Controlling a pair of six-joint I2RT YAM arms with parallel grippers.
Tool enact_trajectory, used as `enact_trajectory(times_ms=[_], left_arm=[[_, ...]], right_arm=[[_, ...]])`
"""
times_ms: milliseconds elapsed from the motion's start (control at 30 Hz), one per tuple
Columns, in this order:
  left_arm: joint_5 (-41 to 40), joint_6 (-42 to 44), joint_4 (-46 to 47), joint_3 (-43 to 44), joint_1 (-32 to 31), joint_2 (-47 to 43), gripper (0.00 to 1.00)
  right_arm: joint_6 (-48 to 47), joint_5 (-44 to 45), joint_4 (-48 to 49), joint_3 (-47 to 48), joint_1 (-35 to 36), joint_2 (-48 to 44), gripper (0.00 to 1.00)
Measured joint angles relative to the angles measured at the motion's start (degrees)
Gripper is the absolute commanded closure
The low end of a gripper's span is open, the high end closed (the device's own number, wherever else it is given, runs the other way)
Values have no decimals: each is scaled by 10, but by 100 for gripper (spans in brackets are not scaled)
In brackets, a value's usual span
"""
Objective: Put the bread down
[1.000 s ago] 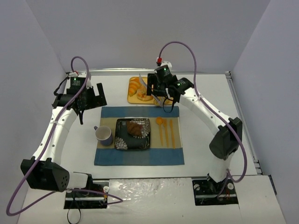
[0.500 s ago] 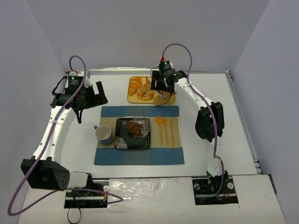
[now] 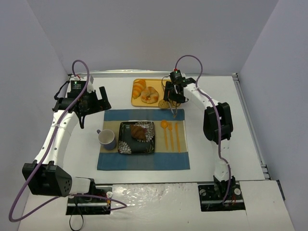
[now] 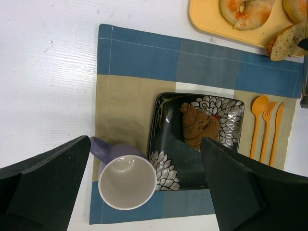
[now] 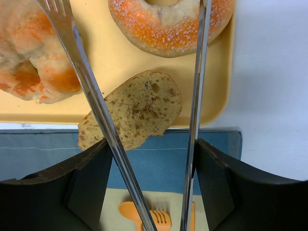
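Our left end effector point(image 3: 96, 100) hangs released and empty over the left side of the worktop point(image 3: 82, 154), jaws spread wide, near the far left corner of the blue and tan mat point(image 4: 130, 91). It has no part in the work that we can see.

On the mat, a mug point(image 4: 127, 182) stands just left of the dark flowered plate point(image 4: 166, 120), and a brown piece of bread point(image 4: 199, 126) already lies on that plate.

Further right, on the far side of the mat, the yellow tray point(image 5: 120, 53) holds a croissant point(image 5: 29, 62), a sugared doughnut point(image 5: 168, 19) and the slice of bread point(image 5: 144, 110). The slice lies at the tray's near rim, and one end hangs over onto the mat.

Our right end effector point(image 5: 154, 144) is grasping a pair of metal tongs point(image 5: 86, 82). The tongs' arms straddle the slice: one crosses over its left part, the other stands just beside its right end. They do not look closed on it, so we judge the pick not yet made. The squeeze, the lift and the carry to the plate are all left.

An orange spoon point(image 4: 259, 122), fork point(image 4: 267, 127) and knife point(image 4: 276, 130) lie on the mat just right of the plate. We think a low carry could catch them.
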Motion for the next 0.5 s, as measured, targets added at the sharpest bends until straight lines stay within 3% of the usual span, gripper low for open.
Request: enact_trajectory(times_ms=[500], left_arm=[[1, -1, 1, -6, 0, -1, 3]], right_arm=[[1, 0, 4, -18, 0, -74, 37]])
